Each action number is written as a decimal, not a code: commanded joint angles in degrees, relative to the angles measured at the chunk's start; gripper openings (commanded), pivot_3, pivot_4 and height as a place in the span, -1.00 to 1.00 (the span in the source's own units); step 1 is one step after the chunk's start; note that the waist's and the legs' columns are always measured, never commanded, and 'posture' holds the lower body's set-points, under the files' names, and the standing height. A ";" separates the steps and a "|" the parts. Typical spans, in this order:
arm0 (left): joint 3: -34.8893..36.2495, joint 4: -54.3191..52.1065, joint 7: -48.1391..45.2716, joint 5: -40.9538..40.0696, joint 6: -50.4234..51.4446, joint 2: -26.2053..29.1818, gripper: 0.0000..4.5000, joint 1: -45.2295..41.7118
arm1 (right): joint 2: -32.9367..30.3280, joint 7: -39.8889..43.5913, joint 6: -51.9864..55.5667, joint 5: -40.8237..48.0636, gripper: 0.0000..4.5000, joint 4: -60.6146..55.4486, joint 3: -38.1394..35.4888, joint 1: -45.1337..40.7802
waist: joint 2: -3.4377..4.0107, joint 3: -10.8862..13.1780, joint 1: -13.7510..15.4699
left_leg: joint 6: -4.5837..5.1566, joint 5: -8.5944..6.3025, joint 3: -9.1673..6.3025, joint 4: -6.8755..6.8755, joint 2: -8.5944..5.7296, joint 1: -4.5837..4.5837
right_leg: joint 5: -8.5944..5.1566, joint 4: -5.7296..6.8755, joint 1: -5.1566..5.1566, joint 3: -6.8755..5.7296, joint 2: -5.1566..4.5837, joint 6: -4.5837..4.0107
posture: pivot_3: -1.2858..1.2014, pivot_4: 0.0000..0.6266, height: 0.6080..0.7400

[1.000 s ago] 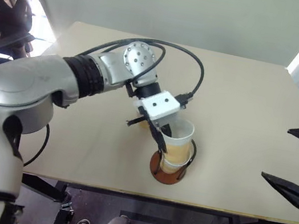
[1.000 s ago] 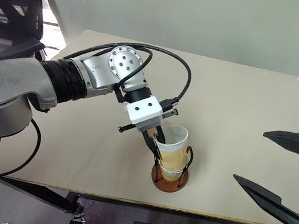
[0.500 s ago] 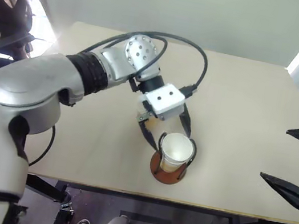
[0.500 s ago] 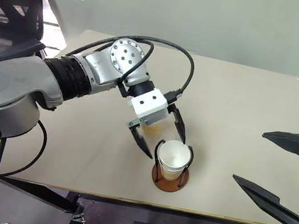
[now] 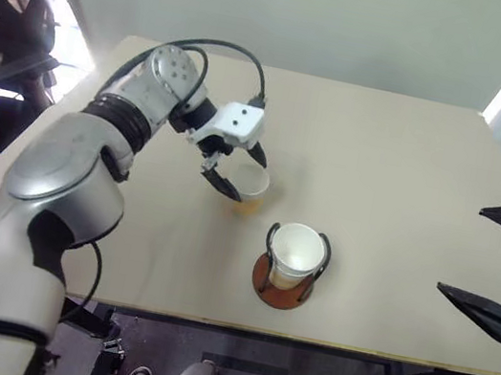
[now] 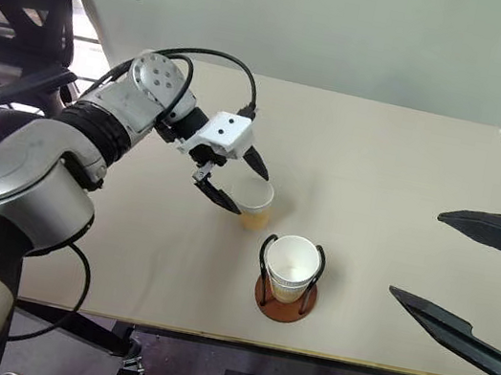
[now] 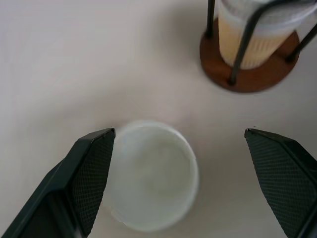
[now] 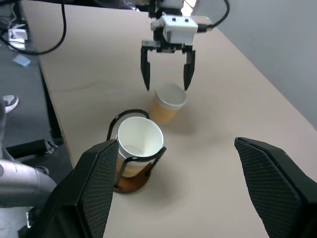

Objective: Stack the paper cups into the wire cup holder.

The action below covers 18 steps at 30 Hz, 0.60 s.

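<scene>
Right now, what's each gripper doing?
Left gripper: open, above the loose paper cup, holding nothing.
Right gripper: open, empty, away from the cup holder.

Left arm (image 6: 51,162): silver-grey moulded shell, black ribbed collar at the forearm, round silver wrist joint studded with small screws. Black cable loops over the wrist to a white boxy gripper housing (image 6: 225,134). Fingers (image 7: 91,171): black, tapered, cross-hatched inner pads.
</scene>
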 commanded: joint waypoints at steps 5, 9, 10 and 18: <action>11.81 3.89 -1.60 12.15 0.01 -3.71 0.99 2.10 | -0.89 2.67 -1.56 -3.37 0.72 1.99 0.52 -1.12 | -0.06 -0.03 0.27 | 0.10 -0.04 0.08 0.00 -0.02 -0.01 | -0.08 -0.02 0.02 0.13 -0.12 0.16 | 0.03 -0.52 1.00; 16.80 5.44 -1.60 19.32 -0.88 -5.92 0.99 3.96 | -1.89 2.82 0.01 -2.90 0.72 2.36 -0.51 -1.53 | -0.07 -0.03 0.32 | 0.11 -0.03 0.21 -0.04 -0.05 0.04 | -0.14 -0.01 0.01 0.12 -0.05 0.21 | 0.03 -0.52 1.00; 17.92 5.73 -1.29 21.25 -1.25 -6.48 0.99 4.33 | -2.22 2.86 0.54 -2.74 0.72 2.52 -0.82 -1.71 | -0.05 -0.03 0.29 | 0.11 -0.03 0.17 -0.01 0.00 0.03 | -0.15 0.00 0.01 0.15 -0.11 0.22 | 0.03 -0.52 1.00; 25.86 6.55 1.34 32.79 -2.75 -9.07 0.14 5.38 | -3.96 2.30 4.19 -1.12 0.72 3.11 -2.13 -3.60 | -0.07 -0.03 0.27 | 0.14 -0.01 0.29 0.00 -0.02 0.06 | -0.20 -0.01 -0.01 0.15 -0.05 0.22 | 0.03 -0.52 1.00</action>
